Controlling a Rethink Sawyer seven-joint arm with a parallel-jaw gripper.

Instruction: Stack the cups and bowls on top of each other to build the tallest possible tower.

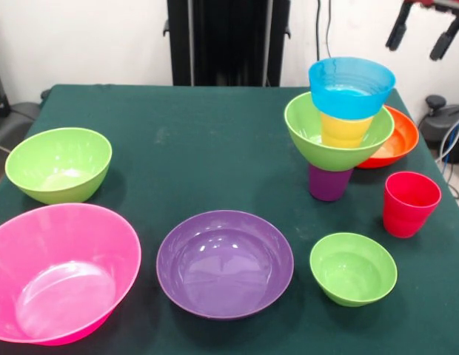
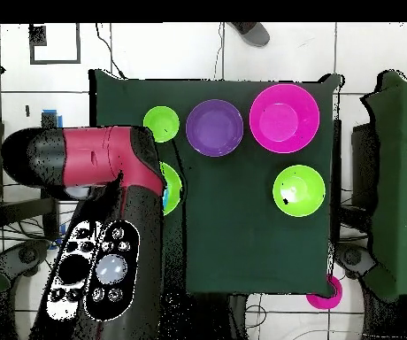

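Observation:
The tower (image 1: 340,133) stands at the right of the table: a purple cup (image 1: 329,185) as base, a lime green bowl (image 1: 334,144), a yellow-orange cup (image 1: 345,130) and a blue bowl (image 1: 352,87) on top. My gripper (image 1: 416,49) is open and empty, high above and to the right of the tower. A red cup (image 1: 409,204) stands to the right of the tower, and a small green bowl (image 1: 353,268) sits in front of it. An orange-red bowl (image 1: 398,139) lies behind the tower. In the overhead view my arm (image 2: 110,221) hides the tower, apart from a green rim (image 2: 172,188).
A purple bowl (image 1: 224,262) (image 2: 215,127), a large pink bowl (image 1: 59,270) (image 2: 284,118) and a green bowl (image 1: 59,164) (image 2: 298,190) lie loose on the green table (image 1: 207,148). The black pedestal (image 1: 228,41) stands behind it. A person's shoe (image 2: 253,33) shows beyond the table.

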